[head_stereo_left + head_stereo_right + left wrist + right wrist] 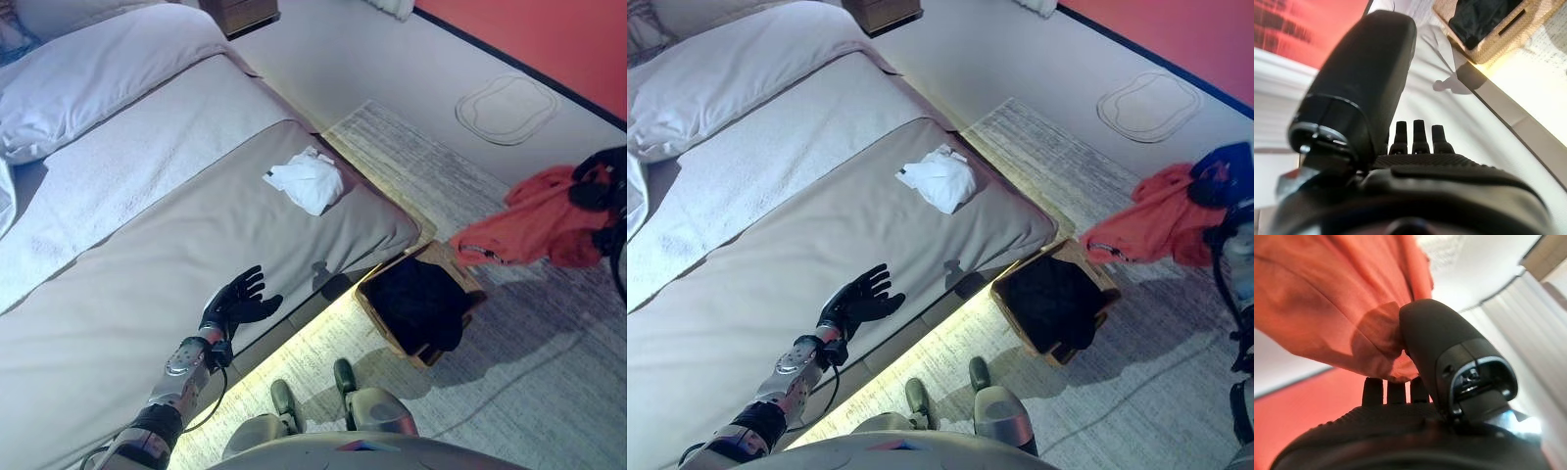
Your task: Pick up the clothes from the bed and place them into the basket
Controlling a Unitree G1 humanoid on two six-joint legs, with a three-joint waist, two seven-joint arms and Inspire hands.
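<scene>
My right hand (596, 186) holds an orange-red garment (534, 227) up in the air at the right, above and to the right of the basket; the wrist view shows its thumb (1449, 357) and fingers pinching the cloth (1327, 298). The woven basket (367, 304) stands on the rug beside the bed's near corner, with dark clothing (421, 304) inside. A crumpled white garment (307, 180) lies on the grey bedcover near the bed's edge. My left hand (238, 302) hovers open over the bed (147, 294), empty, left of the basket (1488, 46).
A white pillow (98, 69) lies at the head of the bed. A wooden nightstand (240, 14) stands beyond it. The grey rug (529, 372) covers the floor around the basket, and a red wall (549, 34) runs along the far right.
</scene>
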